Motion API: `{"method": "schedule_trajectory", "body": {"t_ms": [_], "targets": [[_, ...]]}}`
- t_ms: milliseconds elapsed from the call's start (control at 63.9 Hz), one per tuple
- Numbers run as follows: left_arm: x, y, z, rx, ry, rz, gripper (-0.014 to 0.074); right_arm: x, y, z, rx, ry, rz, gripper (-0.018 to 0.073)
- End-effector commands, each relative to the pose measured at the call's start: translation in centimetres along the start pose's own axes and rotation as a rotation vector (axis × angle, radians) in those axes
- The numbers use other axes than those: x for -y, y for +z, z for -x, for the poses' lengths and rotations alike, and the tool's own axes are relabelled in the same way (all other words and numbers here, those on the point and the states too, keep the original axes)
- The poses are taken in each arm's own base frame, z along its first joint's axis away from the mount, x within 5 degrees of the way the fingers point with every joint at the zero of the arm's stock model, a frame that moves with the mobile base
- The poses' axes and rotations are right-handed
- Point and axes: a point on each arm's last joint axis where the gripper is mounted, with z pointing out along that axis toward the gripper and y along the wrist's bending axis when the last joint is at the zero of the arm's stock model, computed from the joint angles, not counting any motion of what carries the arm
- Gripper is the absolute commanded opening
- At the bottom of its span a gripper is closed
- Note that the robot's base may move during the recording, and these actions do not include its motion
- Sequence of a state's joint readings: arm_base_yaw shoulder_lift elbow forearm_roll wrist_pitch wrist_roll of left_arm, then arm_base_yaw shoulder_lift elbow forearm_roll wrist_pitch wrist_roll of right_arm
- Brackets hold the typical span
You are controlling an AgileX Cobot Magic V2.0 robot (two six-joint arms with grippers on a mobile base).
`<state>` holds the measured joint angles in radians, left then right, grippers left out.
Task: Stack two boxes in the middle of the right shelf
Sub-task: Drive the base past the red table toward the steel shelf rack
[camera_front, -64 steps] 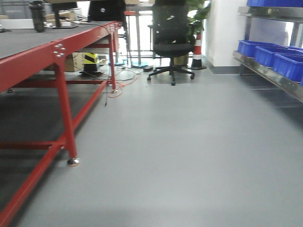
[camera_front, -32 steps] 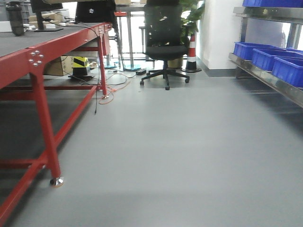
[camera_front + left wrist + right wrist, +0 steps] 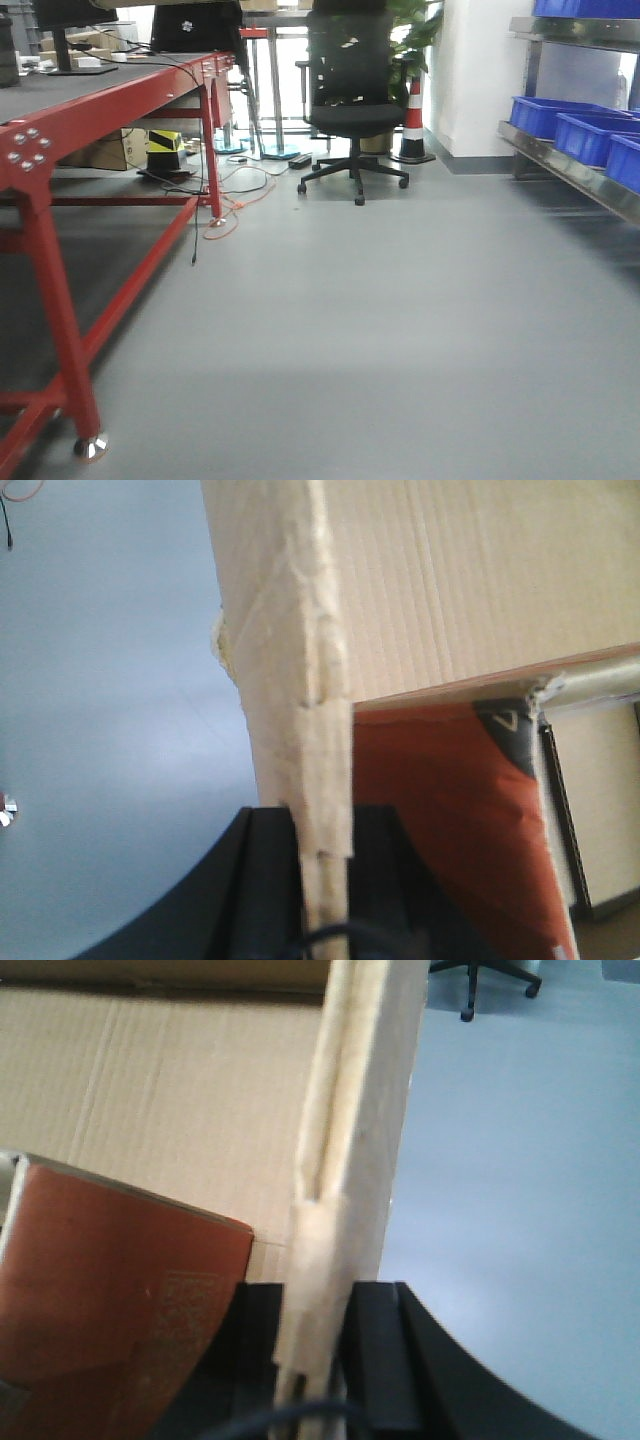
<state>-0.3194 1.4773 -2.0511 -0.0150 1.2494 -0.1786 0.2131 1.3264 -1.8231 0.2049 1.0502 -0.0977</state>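
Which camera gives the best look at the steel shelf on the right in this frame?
The front-facing view: the steel shelf runs along its right edge, carrying blue bins, with another level above. Neither wrist view shows it; they show the gripped cardboard box and grey floor.

Grey floor point(image 3: 400, 330) — red table point(image 3: 120, 100) L, blk office chair point(image 3: 352, 110) at back.

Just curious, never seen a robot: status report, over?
Left end effector, right end effector: each shut on carton wall. Shelf ahead to the right. Office chair farther ahead.
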Motion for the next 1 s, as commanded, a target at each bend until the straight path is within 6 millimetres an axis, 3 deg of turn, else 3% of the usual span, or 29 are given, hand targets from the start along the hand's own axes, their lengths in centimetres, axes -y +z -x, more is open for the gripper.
{"method": "schedule_trajectory", "body": {"t_ms": [0, 985], "targets": [[-0.25, -0.95, 0.49, 0.058, 0.006, 0.019, -0.0111, 0.44, -0.91, 0.78, 0.077, -0.03, -0.049, -0.0162], [-0.26, -0.96, 0.49, 0.058, 0.007, 0.021, -0.0111, 0.44, -0.91, 0.78, 0.077, -0.03, -0.049, -0.0162]]}}
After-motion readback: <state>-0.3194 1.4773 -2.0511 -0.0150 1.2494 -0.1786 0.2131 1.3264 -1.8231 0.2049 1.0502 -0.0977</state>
